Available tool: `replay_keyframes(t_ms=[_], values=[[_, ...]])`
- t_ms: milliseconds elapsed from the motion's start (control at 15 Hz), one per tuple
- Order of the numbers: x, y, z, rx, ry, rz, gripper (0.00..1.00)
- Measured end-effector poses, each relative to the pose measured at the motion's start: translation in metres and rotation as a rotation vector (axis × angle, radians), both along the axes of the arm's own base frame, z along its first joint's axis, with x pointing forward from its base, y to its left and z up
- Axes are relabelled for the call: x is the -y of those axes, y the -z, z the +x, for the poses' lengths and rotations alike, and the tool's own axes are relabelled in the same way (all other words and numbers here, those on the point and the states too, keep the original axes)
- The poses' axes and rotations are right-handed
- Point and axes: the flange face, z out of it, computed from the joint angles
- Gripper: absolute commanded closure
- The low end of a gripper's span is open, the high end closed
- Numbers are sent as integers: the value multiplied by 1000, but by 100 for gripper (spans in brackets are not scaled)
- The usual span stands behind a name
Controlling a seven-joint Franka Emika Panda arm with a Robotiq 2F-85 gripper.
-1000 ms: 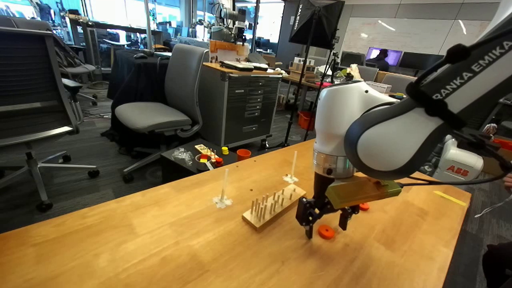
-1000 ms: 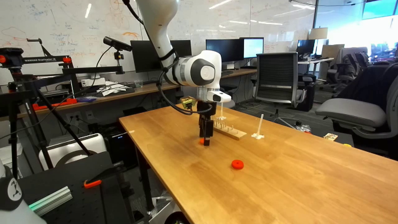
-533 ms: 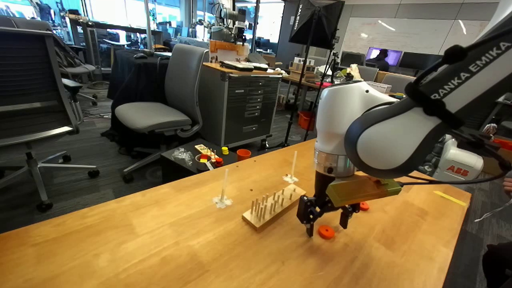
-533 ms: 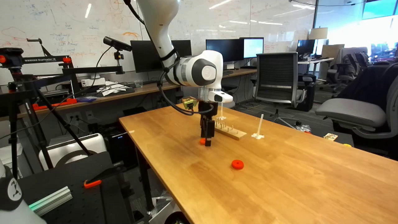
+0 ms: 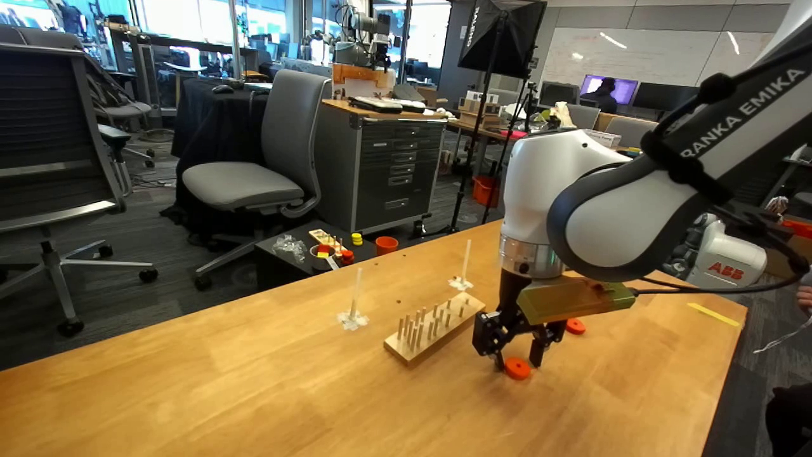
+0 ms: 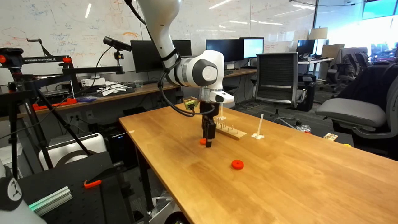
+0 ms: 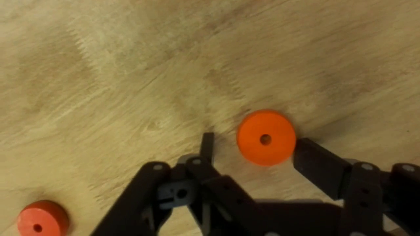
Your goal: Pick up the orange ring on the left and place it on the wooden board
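Note:
Two orange rings lie flat on the table. The left one in both exterior views is the ring (image 5: 517, 369) between the jaws of my gripper (image 7: 253, 144). In the wrist view the right fingertip (image 7: 303, 154) appears to abut this ring's edge, while a gap parts it from the left fingertip (image 7: 207, 144). My gripper stands open, partly narrowed, low over the table. One finger partly covers this ring (image 6: 202, 141) in an exterior view. The wooden board (image 5: 438, 338), set with several upright pegs, lies beside the gripper; its near end (image 6: 235, 133) shows in an exterior view.
The second orange ring (image 6: 238, 164) lies farther along the table, and in the wrist view this ring (image 7: 41, 219) is at the lower left. Two thin upright poles (image 5: 356, 292) stand taped to the table beyond the board. Yellow tape (image 5: 713, 315) marks the table near its edge.
The gripper's fingers have drawn closer together around the ring in the last half second. The gripper itself has shifted only slightly. The rings and the board have not moved.

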Motion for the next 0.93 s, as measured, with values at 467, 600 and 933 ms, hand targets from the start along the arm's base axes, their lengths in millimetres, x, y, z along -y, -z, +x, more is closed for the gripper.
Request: replay_keyframes(t_ms=[467, 600, 933], values=[[16, -6, 0, -3, 42, 25, 81], [18, -6, 1, -3, 39, 27, 81], [18, -6, 1, -3, 27, 29, 81]])
